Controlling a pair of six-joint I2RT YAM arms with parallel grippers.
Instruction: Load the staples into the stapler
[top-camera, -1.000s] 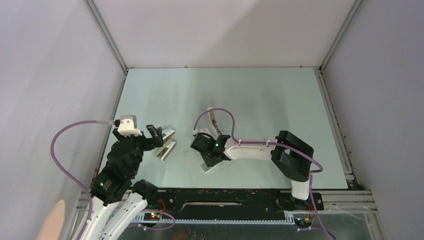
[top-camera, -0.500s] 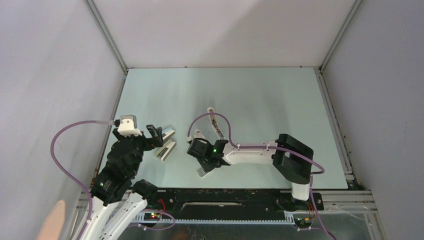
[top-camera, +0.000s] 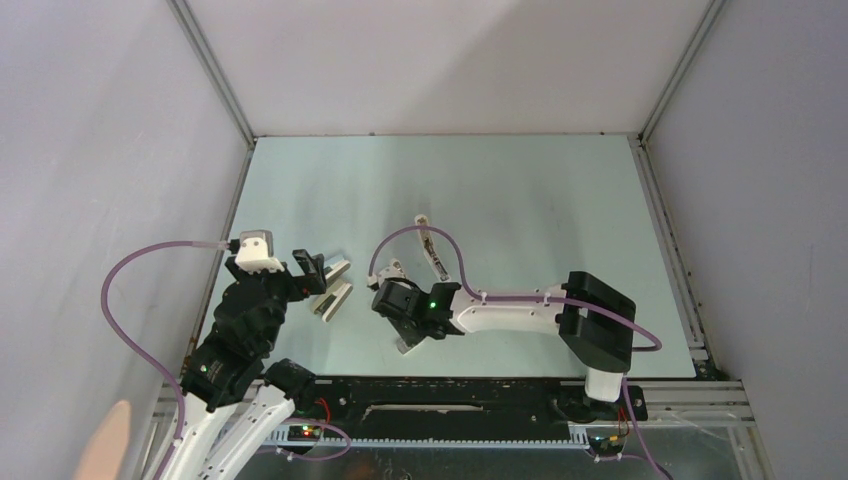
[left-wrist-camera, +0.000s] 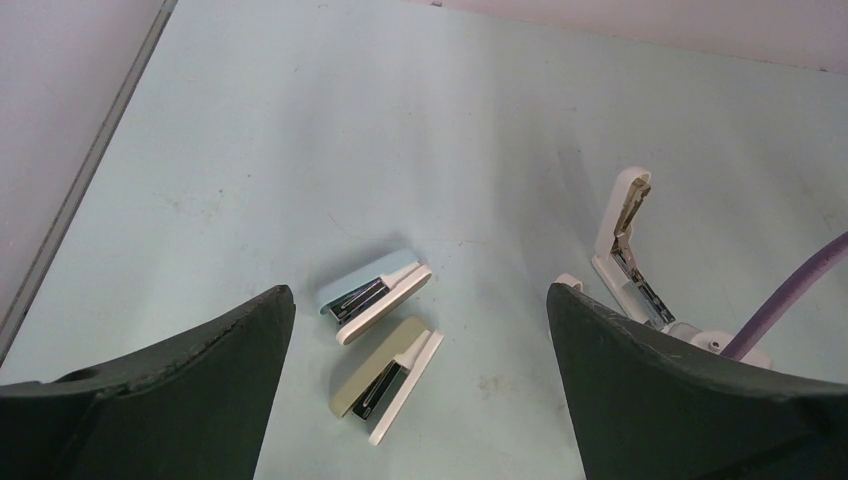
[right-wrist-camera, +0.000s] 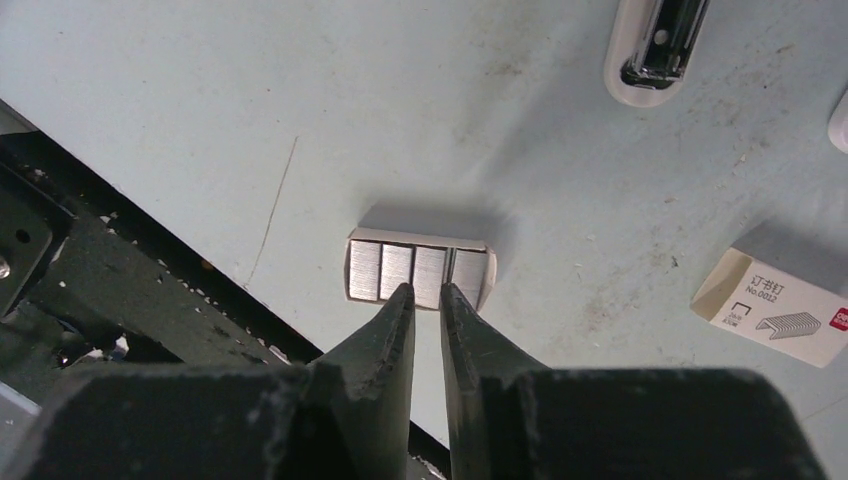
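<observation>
Right gripper (right-wrist-camera: 422, 290) jaws stand nearly closed at the lower edge of the staples (right-wrist-camera: 380, 270), frame centre; a grip cannot be confirmed. Left gripper (left-wrist-camera: 420, 295) jaws are fully released above the bench (left-wrist-camera: 300, 120)

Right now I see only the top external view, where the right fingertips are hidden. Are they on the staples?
Observer: In the right wrist view, the right gripper has its tips at the near edge of the staples, jaws almost together. I cannot confirm a grip.
Operator: How do the staples lie?
Observer: Four strips, side by side, lying flat.
Operator: And the other arm?
Observer: The left gripper is wide open and holds nothing.
</observation>
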